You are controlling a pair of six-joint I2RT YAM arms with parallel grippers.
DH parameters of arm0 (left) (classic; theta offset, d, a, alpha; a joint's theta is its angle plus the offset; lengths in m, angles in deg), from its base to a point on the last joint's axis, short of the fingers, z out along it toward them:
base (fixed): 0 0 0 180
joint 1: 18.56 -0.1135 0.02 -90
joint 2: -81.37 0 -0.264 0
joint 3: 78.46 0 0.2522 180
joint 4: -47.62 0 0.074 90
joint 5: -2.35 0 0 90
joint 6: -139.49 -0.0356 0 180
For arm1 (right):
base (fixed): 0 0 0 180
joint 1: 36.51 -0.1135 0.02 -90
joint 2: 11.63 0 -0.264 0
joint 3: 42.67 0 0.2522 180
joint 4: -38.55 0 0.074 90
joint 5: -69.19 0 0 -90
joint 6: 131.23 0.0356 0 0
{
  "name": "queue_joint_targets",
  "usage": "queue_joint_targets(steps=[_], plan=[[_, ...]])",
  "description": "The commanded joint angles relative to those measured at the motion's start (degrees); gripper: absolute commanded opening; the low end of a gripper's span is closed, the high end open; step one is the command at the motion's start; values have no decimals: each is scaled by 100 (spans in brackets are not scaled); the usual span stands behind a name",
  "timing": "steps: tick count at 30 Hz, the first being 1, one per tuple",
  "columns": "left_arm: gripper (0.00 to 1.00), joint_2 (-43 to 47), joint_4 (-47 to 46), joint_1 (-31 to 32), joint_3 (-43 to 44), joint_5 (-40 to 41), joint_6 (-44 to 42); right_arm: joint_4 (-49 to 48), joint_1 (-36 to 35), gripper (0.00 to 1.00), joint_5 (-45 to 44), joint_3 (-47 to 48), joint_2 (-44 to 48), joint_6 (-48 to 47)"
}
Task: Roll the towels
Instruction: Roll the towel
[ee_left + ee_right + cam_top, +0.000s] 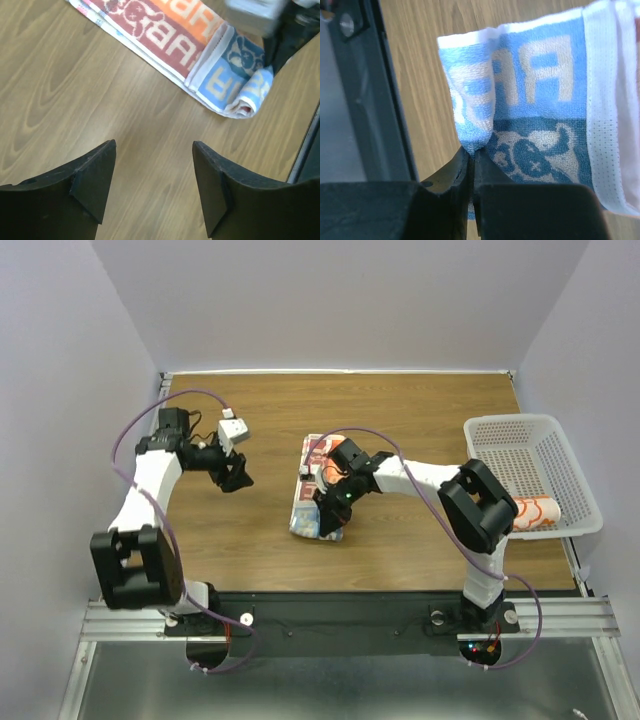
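Slippage is the risk: right fingers point(447, 177), pinched shut on only the middle of the near blue end of the towel point(170, 40) lying mid-way across the tabletop point(420, 410), could lose it or roll crooked. Left fingers point(95, 170) hang wide open, empty, to its left. Wood grain, pale walls, basket point(500, 425) at right.

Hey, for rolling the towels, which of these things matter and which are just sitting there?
Part of the job: folded towel, its end pinched by the right gripper; rolled towel; left gripper, open.
Just lying about: white basket holding the rolled towel; wooden table.
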Motion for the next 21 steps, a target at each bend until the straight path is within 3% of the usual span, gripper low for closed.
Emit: queue_joint_targets(steps=[1,6,9,14,18,21], plan=[[78,1080,-982,106,-938,564,-349,378,202,2,1089,342,-363,386],[84,2610,-825,475,-1976,1206,-1976,483,448,2,1590,553,-812,580],[88,3340,-806,1273,-2591,1496,-2441,519,553,3,1951,685,-1102,764],[95,3913,-1710,2837,-3488,2339,-2137,545,650,4,2258,905,-1515,1002],[95,3475,-2657,4338,-3682,3173,-1566,580,755,5,2435,1027,-1743,1099],[93,2913,-3134,4851,-3700,3605,-1222,607,791,6,2505,1037,-1823,1142]])
